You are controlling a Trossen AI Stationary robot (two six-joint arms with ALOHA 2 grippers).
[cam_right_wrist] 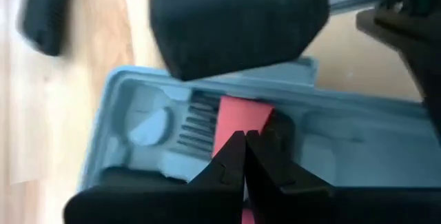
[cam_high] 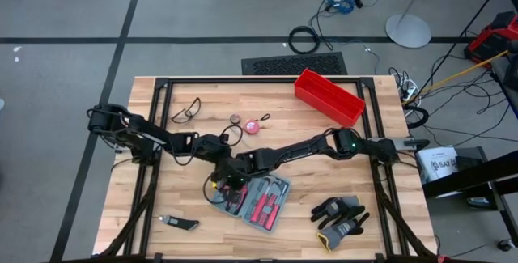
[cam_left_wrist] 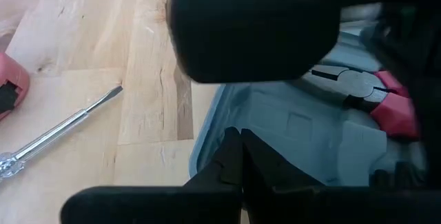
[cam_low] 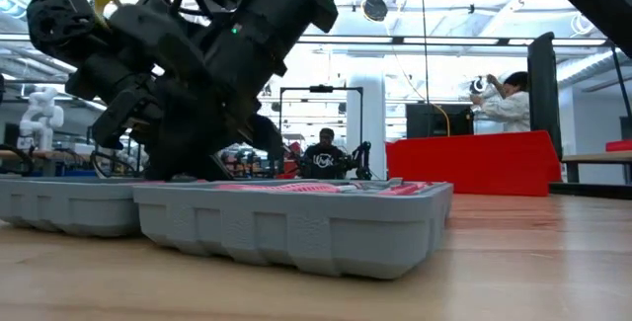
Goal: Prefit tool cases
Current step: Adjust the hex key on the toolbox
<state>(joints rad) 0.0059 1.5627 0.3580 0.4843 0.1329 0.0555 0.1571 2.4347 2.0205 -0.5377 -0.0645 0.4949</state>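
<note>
The tool case [cam_high: 261,202] lies open near the table's front middle, grey-blue with moulded slots, both halves flat on the wood [cam_low: 296,217]. Red-handled tools sit in it, among them pliers [cam_left_wrist: 372,93]. My left gripper [cam_high: 220,174] comes from the table's left and is shut, its tips [cam_left_wrist: 241,156] over the case's back edge. My right gripper [cam_high: 236,187] reaches in from the right, slanting down, shut, its tips [cam_right_wrist: 244,156] over a red tool part [cam_right_wrist: 241,117] in one slot. My left gripper's shut tips stand at the inner wall of the case's back edge; I cannot tell whether they touch it. My right gripper's shut tips point down at the red tool part [cam_right_wrist: 234,124] in its slot; whether they touch it cannot be told either.
A screwdriver [cam_left_wrist: 62,131] lies on the wood just behind the case. A red bin [cam_high: 328,97] stands at the back right, gloves [cam_high: 340,214] at the front right, safety glasses [cam_high: 186,111] at the back left, a small knife [cam_high: 180,223] at the front left. People are in the room behind.
</note>
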